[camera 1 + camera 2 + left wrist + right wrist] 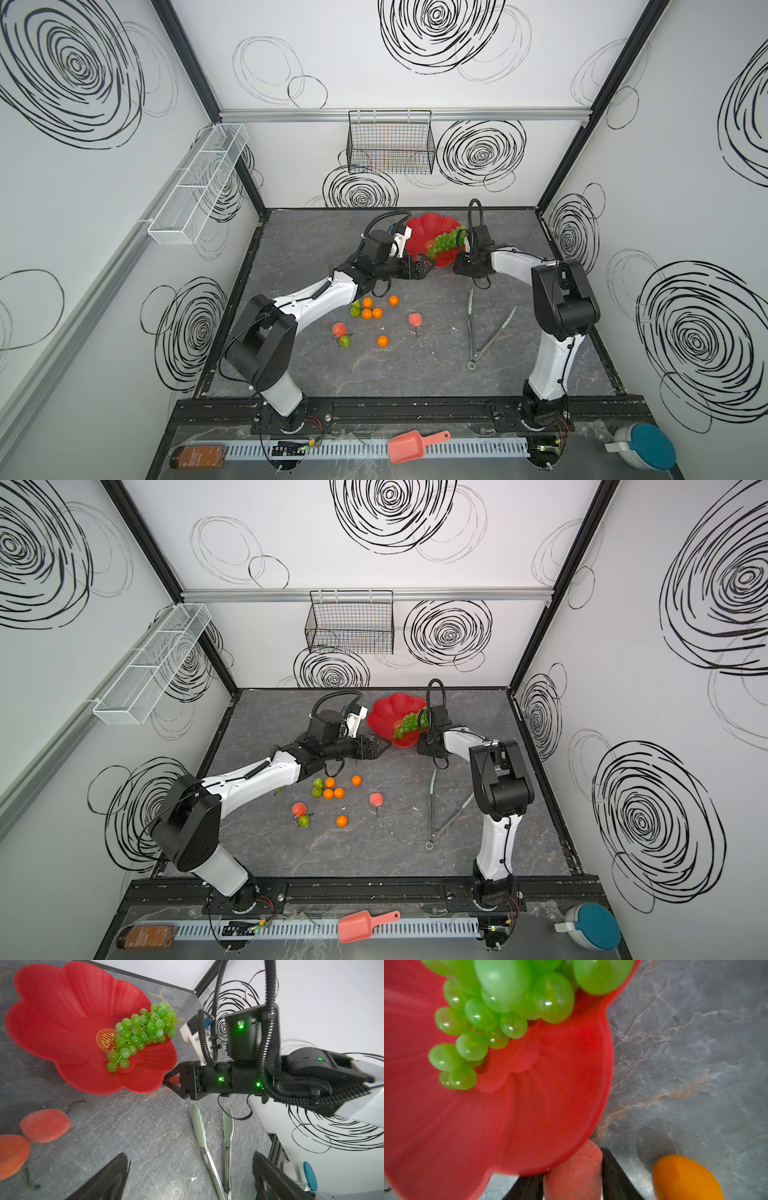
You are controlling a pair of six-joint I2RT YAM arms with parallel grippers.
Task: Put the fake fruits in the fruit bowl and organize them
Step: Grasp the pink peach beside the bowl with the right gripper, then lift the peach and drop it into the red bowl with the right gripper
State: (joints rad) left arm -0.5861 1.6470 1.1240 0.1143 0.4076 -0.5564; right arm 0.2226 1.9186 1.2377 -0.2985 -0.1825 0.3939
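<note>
The red flower-shaped fruit bowl [419, 232] [384, 717] [62, 1022] stands at the back of the table. A bunch of green grapes [445, 242] [139, 1032] [500, 1001] lies in it. My right gripper [456, 266] [171, 1082] [572, 1167] sits low at the bowl's near right rim, shut on a pink-red peach [573, 1169] that is partly tucked under the rim. My left gripper [423, 266] [189, 1155] hovers open and empty just left of it. Oranges [377, 312], peaches [414, 319] and green pears [344, 341] lie scattered on the table nearer the front.
Metal tongs with pale green tips [478, 328] [207, 1147] lie to the right, near the right arm. A salmon-pink scoop [415, 446], a brown bottle [197, 456] and a teal-lidded container [642, 446] sit on the front ledge. Wire baskets [390, 143] hang on the walls.
</note>
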